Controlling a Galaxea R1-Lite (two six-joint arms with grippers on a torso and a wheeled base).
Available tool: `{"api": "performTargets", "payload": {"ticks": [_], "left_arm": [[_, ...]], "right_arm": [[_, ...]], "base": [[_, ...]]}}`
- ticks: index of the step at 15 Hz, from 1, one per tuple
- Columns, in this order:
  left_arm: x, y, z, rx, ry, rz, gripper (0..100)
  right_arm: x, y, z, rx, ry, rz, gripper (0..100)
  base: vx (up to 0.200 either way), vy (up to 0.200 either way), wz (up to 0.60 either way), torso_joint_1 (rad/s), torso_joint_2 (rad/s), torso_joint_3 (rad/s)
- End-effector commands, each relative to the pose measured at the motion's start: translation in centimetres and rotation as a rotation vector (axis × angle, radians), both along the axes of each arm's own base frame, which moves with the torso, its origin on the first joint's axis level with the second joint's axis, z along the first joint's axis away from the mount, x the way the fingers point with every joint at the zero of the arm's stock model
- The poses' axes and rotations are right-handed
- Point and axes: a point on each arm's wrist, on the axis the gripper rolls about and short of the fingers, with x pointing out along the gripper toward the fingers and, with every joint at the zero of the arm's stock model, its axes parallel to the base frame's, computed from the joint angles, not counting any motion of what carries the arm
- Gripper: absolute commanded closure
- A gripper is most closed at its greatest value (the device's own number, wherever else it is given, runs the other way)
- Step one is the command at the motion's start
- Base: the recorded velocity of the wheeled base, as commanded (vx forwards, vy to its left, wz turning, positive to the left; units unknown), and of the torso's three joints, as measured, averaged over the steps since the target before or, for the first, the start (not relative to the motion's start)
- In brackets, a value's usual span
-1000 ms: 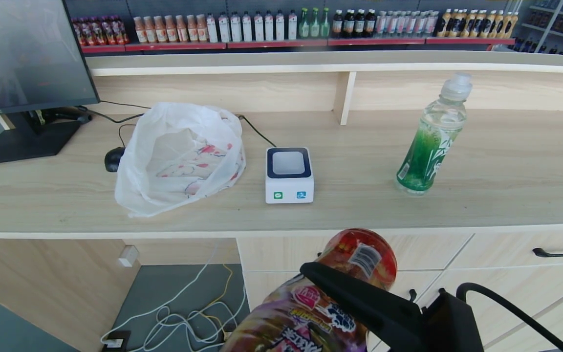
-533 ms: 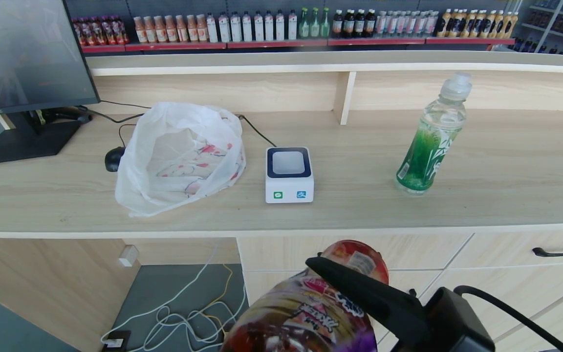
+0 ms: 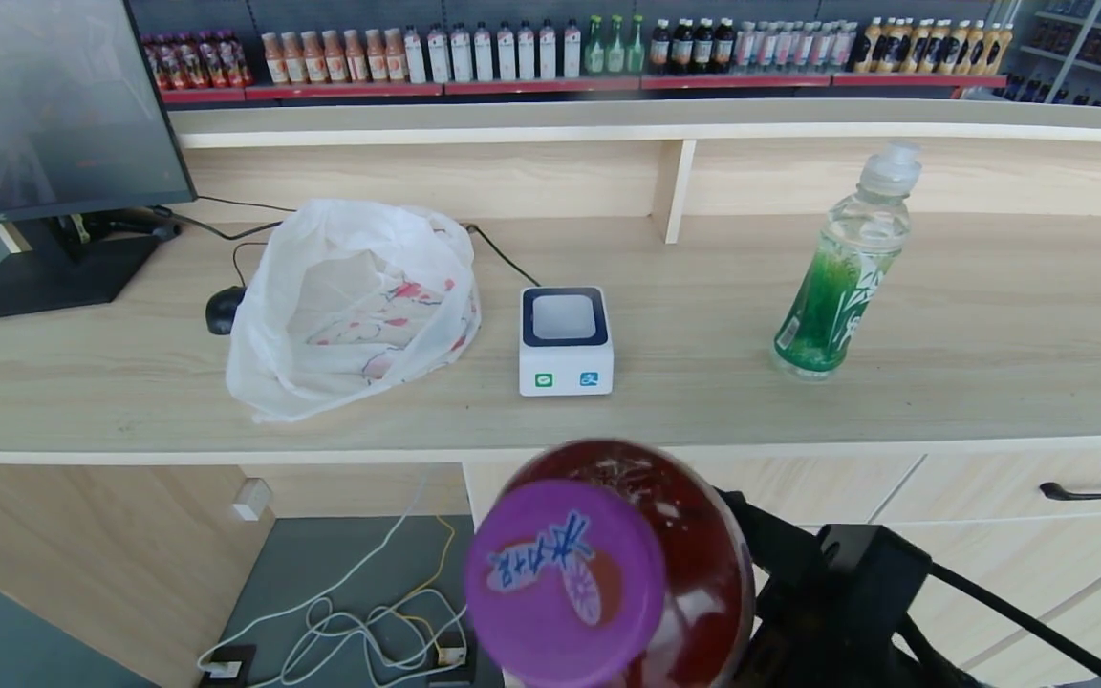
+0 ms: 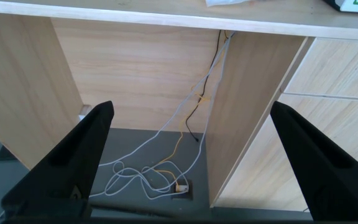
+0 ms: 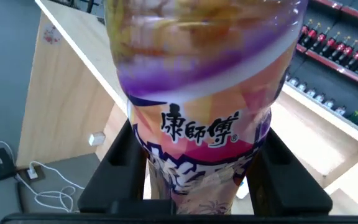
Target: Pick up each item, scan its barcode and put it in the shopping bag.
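My right gripper (image 5: 197,168) is shut on a drink bottle (image 3: 608,573) with a purple cap and dark red liquid. It holds the bottle in front of the counter's front edge, cap pointing up towards the head camera. The black fingers (image 5: 120,162) clamp the bottle's printed label (image 5: 207,137) from both sides. A white scanner box (image 3: 565,342) sits mid-counter. The white shopping bag (image 3: 350,306) lies open to its left. A green bottle (image 3: 842,277) stands upright at the right. My left gripper (image 4: 191,168) hangs open and empty just above counter height, over floor cables.
A monitor (image 3: 44,105) and a black mouse (image 3: 223,311) sit at the counter's left. A raised shelf (image 3: 608,119) runs along the back. Drawers with black handles (image 3: 1095,492) lie under the counter at right. Loose cables (image 3: 350,621) lie on the floor.
The right gripper has turned the held bottle: it lay tilted with its barcode label upward, and now its purple cap faces the head camera. The left arm and the counter items stayed put.
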Motion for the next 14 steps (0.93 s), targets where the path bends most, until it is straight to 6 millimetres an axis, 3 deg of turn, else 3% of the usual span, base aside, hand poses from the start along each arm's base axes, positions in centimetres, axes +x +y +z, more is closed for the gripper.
{"api": "performTargets", "payload": {"ticks": [1,4,6,8,10,14], "left_arm": [[0.0,0.0,0.0,-0.001,-0.001,0.001,0],[0.0,0.0,0.0,-0.001,-0.001,0.001,0],[0.0,0.0,0.0,0.001,-0.001,0.001,0],[0.0,0.0,0.0,0.001,-0.001,-0.001,0],[0.0,0.0,0.0,0.001,-0.001,0.001,0],[0.0,0.0,0.0,0.007,-0.001,0.001,0]], "right_arm": [[1.5,0.1,0.1,0.061,0.066,-0.027,100],[5.1,-0.1,0.0,0.197,0.205,-0.017,100],[6.5,-1.1,0.0,0.232,0.231,-0.051,100],[9.2,-2.9,0.5,0.353,0.294,-0.116,100],[10.3,-3.7,0.8,0.411,0.316,-0.141,100],[14.7,-3.9,3.3,0.562,0.251,-0.188,100]], "base": [[0.000,0.000,0.00,0.000,0.00,0.000],[0.000,0.000,0.00,0.000,0.00,0.000],[0.000,0.000,0.00,0.000,0.00,0.000],[0.000,0.000,0.00,0.000,0.00,0.000],[0.000,0.000,0.00,0.000,0.00,0.000],[0.000,0.000,0.00,0.000,0.00,0.000]]}}
